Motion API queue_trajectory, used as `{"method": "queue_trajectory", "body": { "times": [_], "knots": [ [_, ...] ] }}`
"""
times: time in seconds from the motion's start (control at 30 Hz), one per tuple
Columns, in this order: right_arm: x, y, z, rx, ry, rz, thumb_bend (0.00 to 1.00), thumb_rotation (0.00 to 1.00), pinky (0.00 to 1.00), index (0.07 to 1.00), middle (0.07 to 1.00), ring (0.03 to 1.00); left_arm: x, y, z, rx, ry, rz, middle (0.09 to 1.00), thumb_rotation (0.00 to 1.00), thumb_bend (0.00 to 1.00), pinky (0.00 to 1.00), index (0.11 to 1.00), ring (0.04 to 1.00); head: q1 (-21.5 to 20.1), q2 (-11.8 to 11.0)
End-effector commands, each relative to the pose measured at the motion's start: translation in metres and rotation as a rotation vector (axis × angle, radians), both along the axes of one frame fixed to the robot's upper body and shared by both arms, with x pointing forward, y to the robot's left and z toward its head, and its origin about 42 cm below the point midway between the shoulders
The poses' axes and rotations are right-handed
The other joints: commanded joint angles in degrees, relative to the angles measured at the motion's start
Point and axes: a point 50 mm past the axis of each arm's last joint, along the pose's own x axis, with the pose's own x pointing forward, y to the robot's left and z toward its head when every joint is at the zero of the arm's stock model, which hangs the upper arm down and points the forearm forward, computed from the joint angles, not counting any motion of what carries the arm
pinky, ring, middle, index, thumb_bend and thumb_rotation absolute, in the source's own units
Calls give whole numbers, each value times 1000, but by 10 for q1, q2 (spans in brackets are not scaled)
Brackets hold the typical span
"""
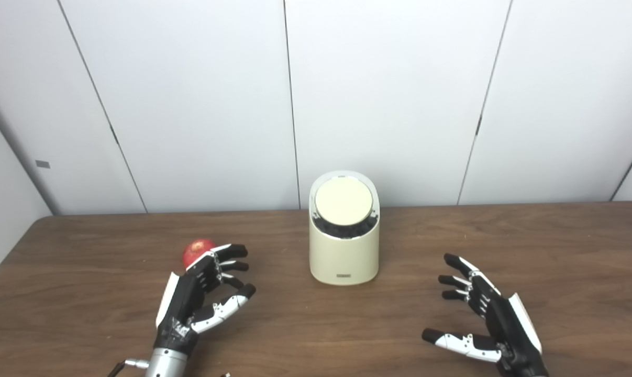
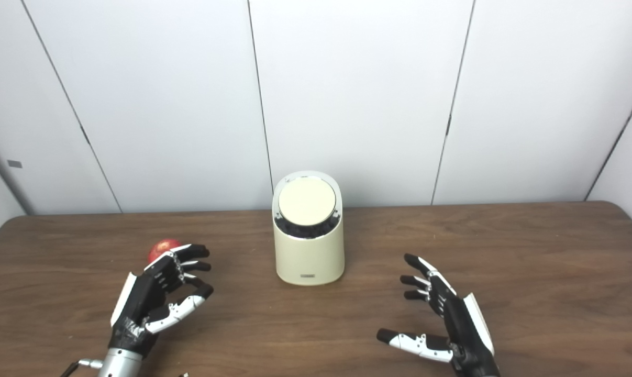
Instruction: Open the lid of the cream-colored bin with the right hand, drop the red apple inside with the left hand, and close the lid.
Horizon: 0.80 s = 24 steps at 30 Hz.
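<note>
The cream-colored cylindrical plastic bin [image 1: 343, 230] stands lid-closed on the brown wooden surface [image 1: 399, 324]. At its eight o'clock, the left hand [image 1: 203, 296], fingers apart, hovers before the round red apple [image 1: 195, 251]. At four o'clock the right hand [image 1: 483, 314] spreads empty.

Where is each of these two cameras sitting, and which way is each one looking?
Left eye view: on the head, looking down at the table and bin; left hand and right hand show.
Right eye view: beside it, slightly rightward, facing the same way; things sit further left.
Shared: bin, lid, apple behind the left hand's fingers, both hands open.
</note>
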Motion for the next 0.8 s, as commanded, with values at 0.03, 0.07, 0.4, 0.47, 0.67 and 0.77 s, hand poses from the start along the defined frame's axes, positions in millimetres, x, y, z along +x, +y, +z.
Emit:
{"method": "queue_trajectory", "body": {
  "times": [0.03,0.07,0.4,0.47,0.67,0.77],
  "knots": [
    [5,3,16,-3,-83,17,744,169,690,849,894,783,1,-1,-4,-22,-15,-2,742,109,611,531,724,676,-2,0],
    [6,3,16,-8,-84,16,742,170,690,850,893,784,1,-2,-4,-28,-11,-3,739,94,603,536,723,672,-2,-2],
    [6,5,16,-24,-98,15,745,164,698,847,891,789,2,-2,-3,-28,-21,-4,738,89,604,537,722,679,-2,-5],
    [6,6,17,-26,-100,17,743,160,699,845,891,792,2,-2,-3,-32,-21,-6,737,78,603,540,725,679,-2,-5],
    [7,7,17,-1,-93,16,744,158,711,844,894,798,2,-3,-4,-27,-23,-9,742,93,609,538,731,679,3,-9],
    [16,13,23,12,-111,9,752,208,721,866,895,813,4,-4,-6,-34,-22,-11,743,109,618,528,732,675,-4,-15]
  ]
}}
